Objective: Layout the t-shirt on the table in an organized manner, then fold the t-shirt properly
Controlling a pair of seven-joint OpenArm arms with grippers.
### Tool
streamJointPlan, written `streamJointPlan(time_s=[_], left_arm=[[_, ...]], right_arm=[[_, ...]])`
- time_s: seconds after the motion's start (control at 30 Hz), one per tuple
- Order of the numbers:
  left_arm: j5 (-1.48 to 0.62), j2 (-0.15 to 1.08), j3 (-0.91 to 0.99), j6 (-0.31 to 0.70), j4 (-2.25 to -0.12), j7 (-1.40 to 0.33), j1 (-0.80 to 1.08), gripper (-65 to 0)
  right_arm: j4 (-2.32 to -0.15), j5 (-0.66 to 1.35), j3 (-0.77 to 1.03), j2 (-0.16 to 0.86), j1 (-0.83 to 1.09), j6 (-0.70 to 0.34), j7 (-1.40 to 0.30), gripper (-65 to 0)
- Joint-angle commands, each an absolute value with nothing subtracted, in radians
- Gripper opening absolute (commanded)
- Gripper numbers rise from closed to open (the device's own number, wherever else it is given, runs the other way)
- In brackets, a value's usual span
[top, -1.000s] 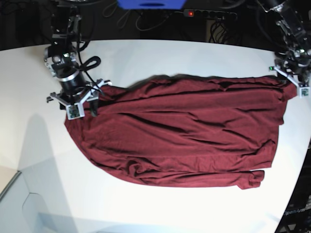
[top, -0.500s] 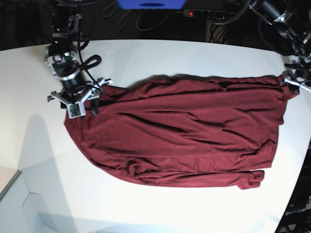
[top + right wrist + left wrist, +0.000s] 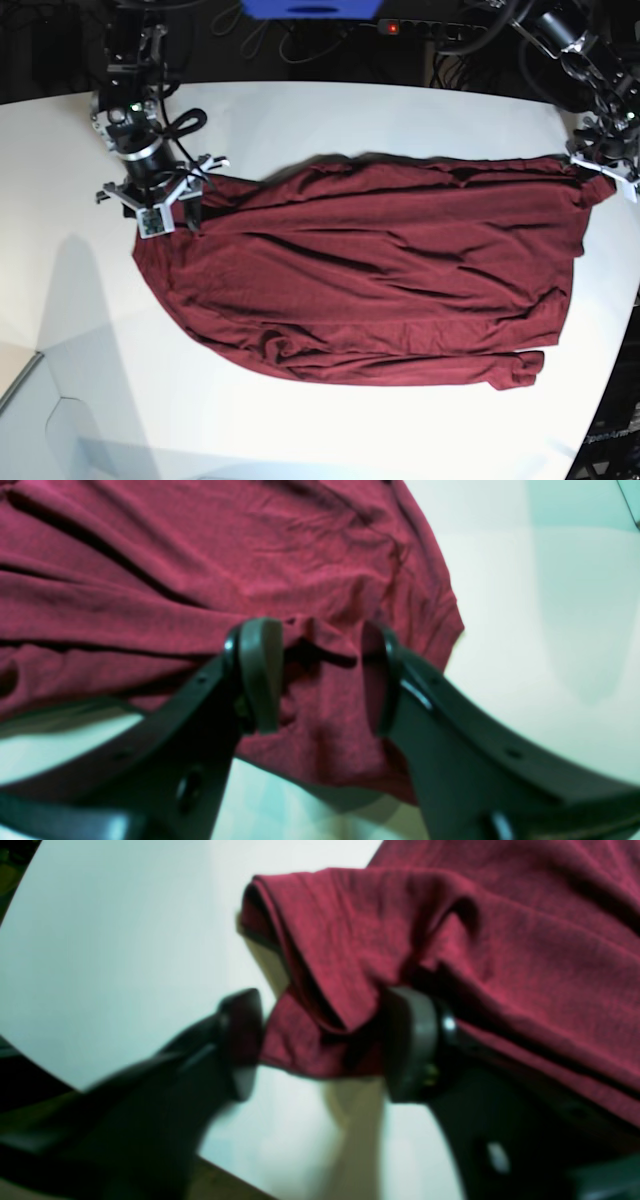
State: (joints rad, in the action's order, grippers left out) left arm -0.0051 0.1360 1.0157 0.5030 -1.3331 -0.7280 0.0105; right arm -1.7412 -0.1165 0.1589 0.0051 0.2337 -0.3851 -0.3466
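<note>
**On the white surface: shirt spread crosswise, both corners attended**

On the surface (image 3: 330, 110) the t-shirt (image 3: 380, 270) lies spread out sideways, wrinkled, with one sleeve bunched at its near edge; only the base view shows this whole extent and the bare white around it.

The right gripper (image 3: 320, 677) stands at the shirt's corner on the base view's left. Its wrist view shows what the base view cannot: the jaws apart with a raised pucker of fabric between them, the pads not visibly pressing on it, so released rather than clenched.

The left gripper (image 3: 320, 1045) sits at the far corner, at the base view's right edge, partly cut off there. Its wrist view shows a folded hem lying on the surface between both fingers, touching them; whether it is firmly pinched I cannot tell, as the picture is blurred.
</note>
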Motion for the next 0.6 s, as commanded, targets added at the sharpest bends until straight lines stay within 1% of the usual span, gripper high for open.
streamJointPlan(time_s=[0.0,0.07,0.1,0.23,0.27,0.33,0.4,0.43,0.53,0.57], left_arm=[[-0.008,0.156,1.017,0.509,-1.346,-0.719,0.004,-37.9],[-0.008,0.156,1.017,0.51,-1.345,-0.719,0.004,-44.5],[-0.01,0.156,1.015,0.51,-1.345,-0.719,0.004,-46.8],[-0.008,0.156,1.015,0.51,-1.345,-0.719,0.001,-49.4],[-0.008,0.156,1.015,0.51,-1.345,-0.719,-0.001,-50.0],[-0.008,0.156,1.015,0.51,-1.345,-0.719,-0.002,-54.0],[-0.008,0.156,1.015,0.51,-1.345,-0.719,-0.002,-62.2],[-0.008,0.156,1.015,0.51,-1.345,-0.719,-0.004,-65.0],[-0.008,0.156,1.015,0.51,-1.346,-0.719,-0.005,-64.1],[-0.008,0.156,1.015,0.51,-1.348,-0.719,-0.005,-64.9]], right_arm=[[-1.774,-0.107,0.156,0.01,0.232,-0.384,-0.314,-38.4],[-1.799,-0.105,0.148,0.008,0.246,-0.39,-0.314,-38.4],[-1.81,-0.105,0.134,0.008,0.257,-0.417,-0.314,-38.4],[-1.86,-0.108,0.074,0.008,0.286,-0.57,-0.317,-38.4],[-1.867,-0.108,0.064,0.008,0.288,-0.595,-0.317,-38.3],[-1.873,-0.108,0.048,0.008,0.292,-0.604,-0.318,-38.0],[-1.871,-0.108,0.031,0.008,0.306,-0.605,-0.318,-37.9],[-1.871,-0.107,0.019,0.01,0.311,-0.607,-0.318,-37.9],[-1.859,-0.11,-0.038,0.013,0.317,-0.607,-0.318,-37.9],[-1.847,-0.11,-0.056,0.013,0.317,-0.607,-0.318,-37.9]])
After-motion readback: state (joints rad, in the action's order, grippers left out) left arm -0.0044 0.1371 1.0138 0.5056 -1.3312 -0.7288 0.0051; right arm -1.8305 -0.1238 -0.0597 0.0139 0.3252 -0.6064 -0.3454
